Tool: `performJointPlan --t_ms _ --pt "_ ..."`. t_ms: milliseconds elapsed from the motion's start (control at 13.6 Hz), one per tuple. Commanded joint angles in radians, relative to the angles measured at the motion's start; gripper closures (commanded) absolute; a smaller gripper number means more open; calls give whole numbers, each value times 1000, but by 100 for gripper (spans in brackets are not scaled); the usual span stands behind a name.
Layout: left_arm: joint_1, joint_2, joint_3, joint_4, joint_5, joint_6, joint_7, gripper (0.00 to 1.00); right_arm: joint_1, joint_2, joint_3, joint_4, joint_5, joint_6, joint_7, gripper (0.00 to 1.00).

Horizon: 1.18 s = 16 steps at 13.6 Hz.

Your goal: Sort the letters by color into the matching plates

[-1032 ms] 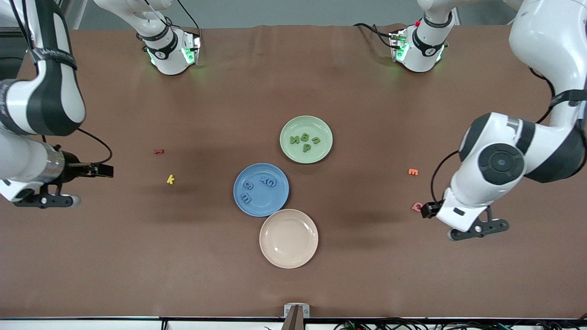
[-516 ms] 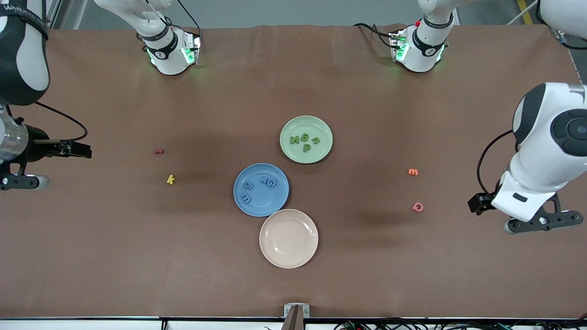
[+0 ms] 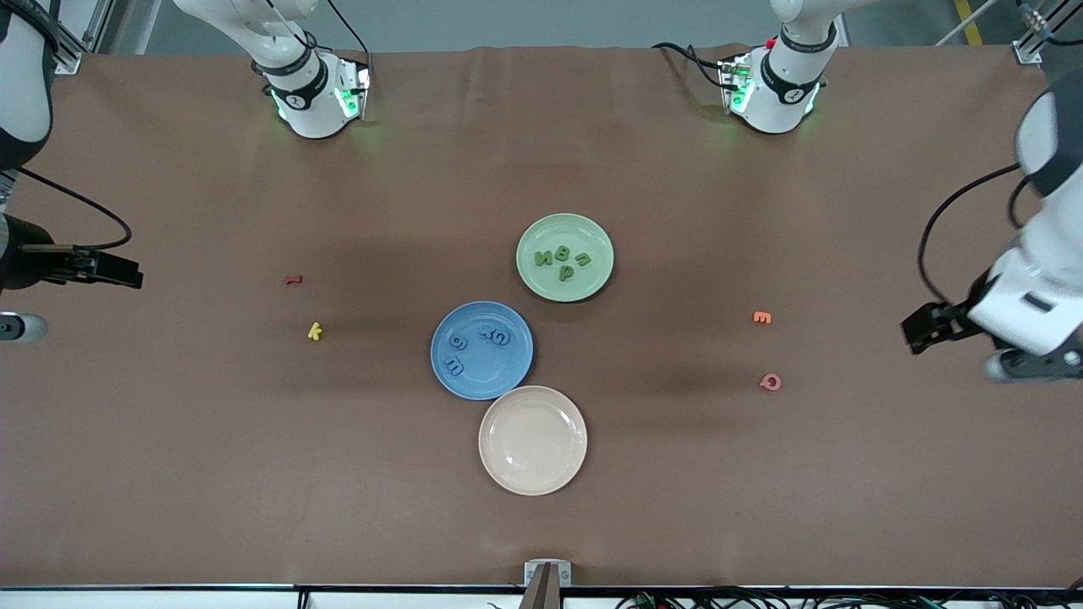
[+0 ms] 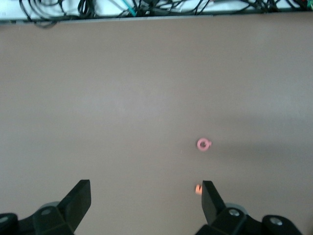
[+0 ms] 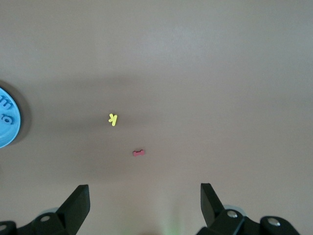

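Observation:
The pale green plate holds several green letters. The blue plate lies beside it, nearer the front camera, and holds several blue letters; its edge also shows in the right wrist view. My left gripper hangs open and empty over bare cloth at the left arm's end of the table. My right gripper hangs open and empty over the right arm's end. Neither is near a plate.
A cream plate touches the blue one, nearer the camera. An orange letter and a pink one lie toward the left arm's end. A red letter and a yellow one lie toward the right arm's end.
Both arms have drawn outward, away from the middle toward their own ends of the table. Plates and letters have not moved.

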Motion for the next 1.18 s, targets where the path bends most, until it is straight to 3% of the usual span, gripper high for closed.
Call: performJointPlan --t_ms 0,147,442,1106 --pt "-108 -97 177 -34 -117 -94 62 0 -26 15 21 32 0 -11 7 0" --pt "-142 -159 225 -66 -151 -161 81 0 -29 8 19 29 40 -20 13 0" --pt "-223 -315 344 -230 -231 -159 81 0 -32 -58 24 -60 66 -40 10 0" --pt "-225 -386 297 -268 -220 -202 78 0 8 -307 6 -310 63 63 5 0"
